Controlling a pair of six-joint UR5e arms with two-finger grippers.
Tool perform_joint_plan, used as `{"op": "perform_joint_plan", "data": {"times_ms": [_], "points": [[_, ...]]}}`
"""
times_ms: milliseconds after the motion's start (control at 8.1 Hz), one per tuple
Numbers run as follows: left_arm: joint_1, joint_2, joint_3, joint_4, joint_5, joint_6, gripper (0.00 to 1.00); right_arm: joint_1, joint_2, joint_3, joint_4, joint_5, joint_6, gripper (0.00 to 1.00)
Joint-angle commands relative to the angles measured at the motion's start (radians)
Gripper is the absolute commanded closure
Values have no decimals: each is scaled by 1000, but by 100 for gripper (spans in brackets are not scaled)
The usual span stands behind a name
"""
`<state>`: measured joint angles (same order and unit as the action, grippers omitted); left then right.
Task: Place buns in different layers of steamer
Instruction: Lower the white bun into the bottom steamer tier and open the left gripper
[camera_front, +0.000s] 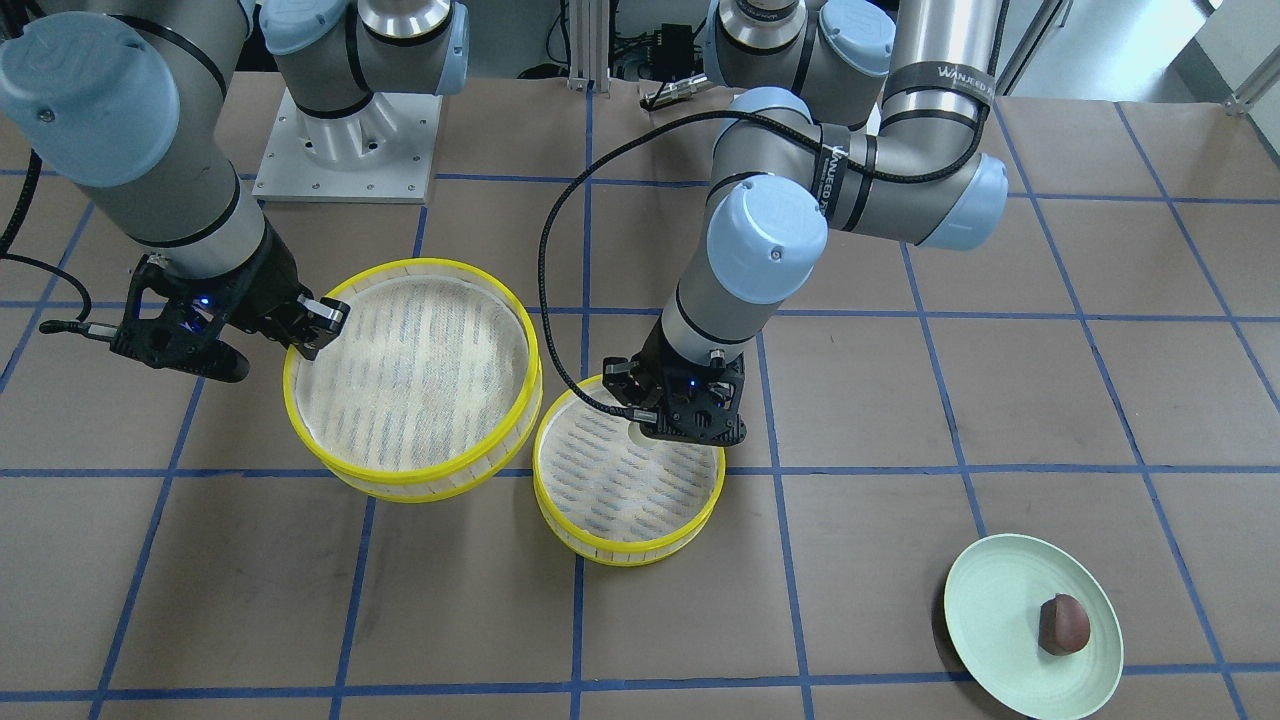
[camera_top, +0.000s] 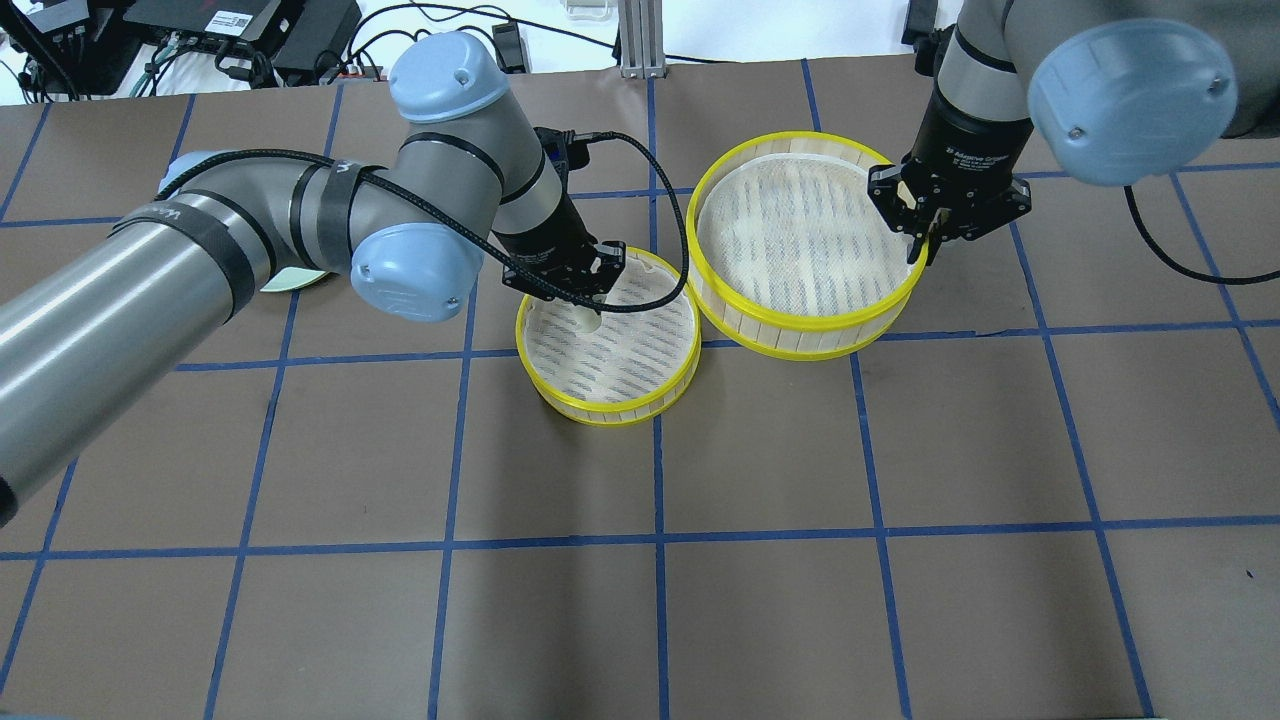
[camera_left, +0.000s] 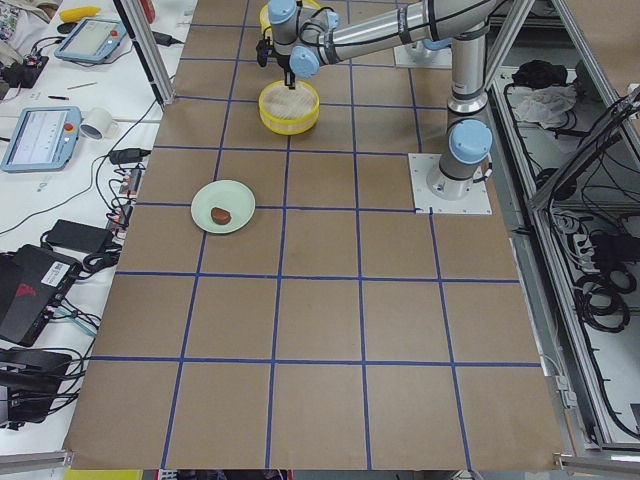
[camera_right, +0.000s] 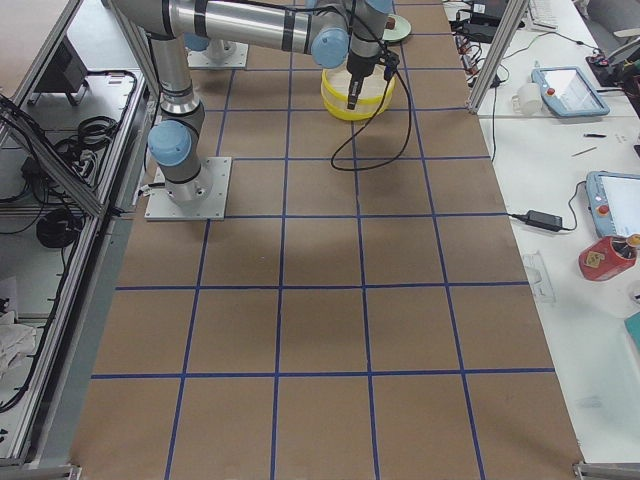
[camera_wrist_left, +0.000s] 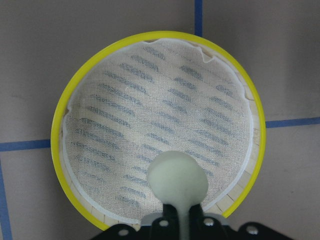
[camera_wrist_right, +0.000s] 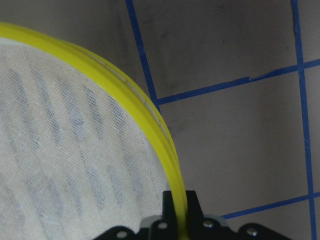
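My left gripper (camera_top: 592, 305) is shut on the cream-white bun (camera_wrist_left: 177, 181) and holds it low over the white liner of one yellow-rimmed steamer tier (camera_top: 608, 402), near the rim on the robot's side. The bun also shows in the front view (camera_front: 640, 436). My right gripper (camera_top: 923, 243) is shut on the yellow rim (camera_wrist_right: 165, 145) of a second tier (camera_top: 800, 335), which looks tilted and a little raised; its liner is bare. The reddish-brown bun (camera_front: 1062, 624) lies on the pale green plate (camera_front: 990, 600), far from both grippers.
The two tiers sit side by side, almost touching, near the table's middle. The left arm's black cable (camera_top: 672, 215) loops over the gap between them. The brown table has blue tape grid lines (camera_top: 655, 540).
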<state>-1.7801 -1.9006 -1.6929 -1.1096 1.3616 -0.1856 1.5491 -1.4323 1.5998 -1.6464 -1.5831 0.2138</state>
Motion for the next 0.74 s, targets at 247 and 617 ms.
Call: {"op": "perform_joint_plan", "data": {"times_ms": [247, 617], "points": [[-1, -118, -20, 94, -1, 0, 100, -9, 1, -1, 4, -9, -4, 100], [-1, -115, -25, 97, -2, -5, 0, -29, 0, 0, 13, -9, -5, 100]]}}
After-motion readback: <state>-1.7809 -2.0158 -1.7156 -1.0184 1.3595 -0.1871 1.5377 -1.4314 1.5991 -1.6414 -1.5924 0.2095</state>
